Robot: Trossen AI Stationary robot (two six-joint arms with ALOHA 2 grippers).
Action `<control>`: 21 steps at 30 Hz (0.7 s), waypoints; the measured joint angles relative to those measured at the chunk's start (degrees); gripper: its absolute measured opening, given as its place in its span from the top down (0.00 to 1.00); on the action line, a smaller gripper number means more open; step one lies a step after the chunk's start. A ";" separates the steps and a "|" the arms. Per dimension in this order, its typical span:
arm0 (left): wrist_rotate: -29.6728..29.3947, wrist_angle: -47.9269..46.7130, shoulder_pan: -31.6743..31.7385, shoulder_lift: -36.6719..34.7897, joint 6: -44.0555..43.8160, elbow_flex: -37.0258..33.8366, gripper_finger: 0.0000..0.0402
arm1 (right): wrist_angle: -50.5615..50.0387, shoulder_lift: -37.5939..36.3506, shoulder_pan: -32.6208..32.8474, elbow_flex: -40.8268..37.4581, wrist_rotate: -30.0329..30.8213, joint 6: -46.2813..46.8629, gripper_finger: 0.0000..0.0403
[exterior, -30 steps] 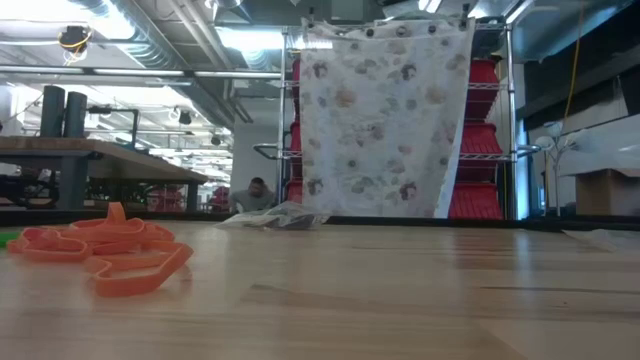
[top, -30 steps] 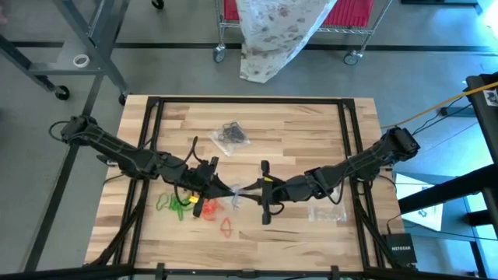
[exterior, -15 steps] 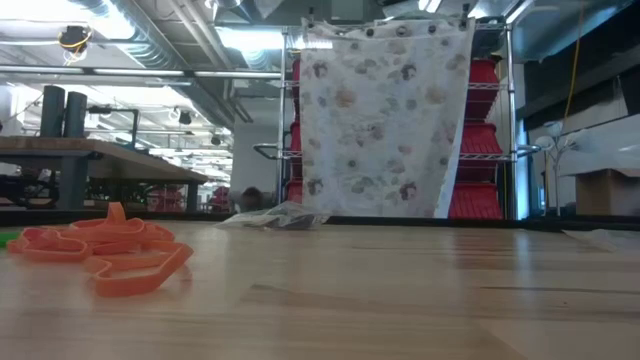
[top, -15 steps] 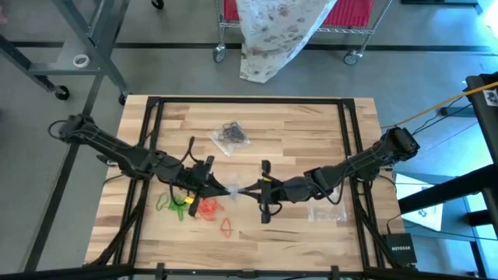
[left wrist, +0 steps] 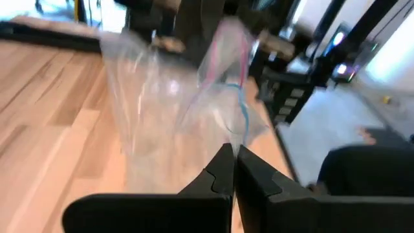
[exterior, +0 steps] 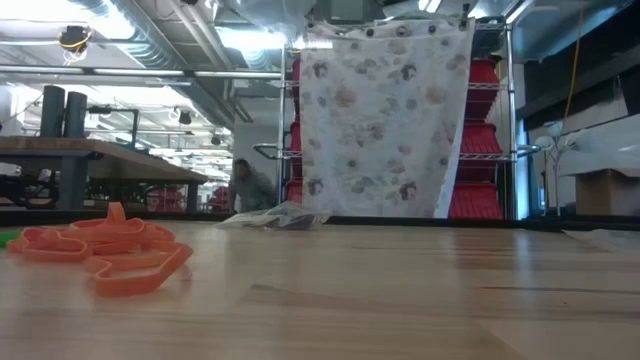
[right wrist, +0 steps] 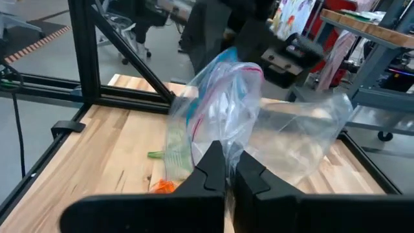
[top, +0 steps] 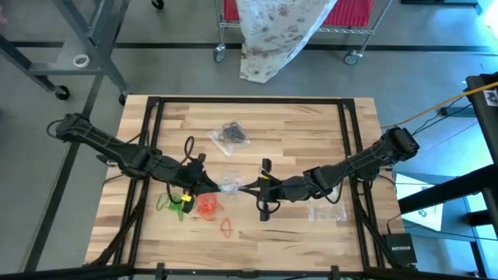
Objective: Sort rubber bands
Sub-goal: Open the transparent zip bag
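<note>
Both end effectors, left (left wrist: 231, 169) and right (right wrist: 226, 169), pinch one clear bag (right wrist: 259, 123); another bag (top: 230, 136) holds black bands.

Pale striped-wood table (top: 311, 124) with a black frame. Near its front edge lie bright green rubber bands (top: 173, 204) and orange-red rubber bands (top: 208, 207) — black ones fill a clear bag (top: 230, 136) toward the back edge. The lifted clear bag (right wrist: 226, 107) has a pink-and-blue seal.

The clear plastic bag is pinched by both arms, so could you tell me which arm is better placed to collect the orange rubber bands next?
Probably the left. Its gripper holds the clear plastic bag almost directly above the orange rubber bands, while the right gripper sits farther off.
</note>
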 joint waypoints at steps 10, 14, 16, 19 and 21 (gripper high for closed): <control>-6.29 -14.78 -2.44 -7.29 -2.85 -0.02 1.00 | -3.13 -0.55 -0.38 -0.02 0.42 3.34 1.00; -6.45 -14.74 -2.38 -7.56 -2.34 -0.02 1.00 | -4.27 -0.55 -1.23 -0.07 0.42 5.63 1.00; -8.12 -14.82 -1.89 -7.12 -2.35 -0.04 1.00 | -4.50 -0.29 -1.78 -0.07 0.48 7.08 1.00; -10.23 -15.33 -0.06 -7.02 -3.03 -0.06 0.96 | -7.02 0.26 -3.31 -0.45 -0.29 10.36 1.00; -10.37 -15.54 1.50 -7.27 -3.06 -0.06 0.92 | -8.33 0.80 -4.48 -0.74 -0.72 12.45 1.00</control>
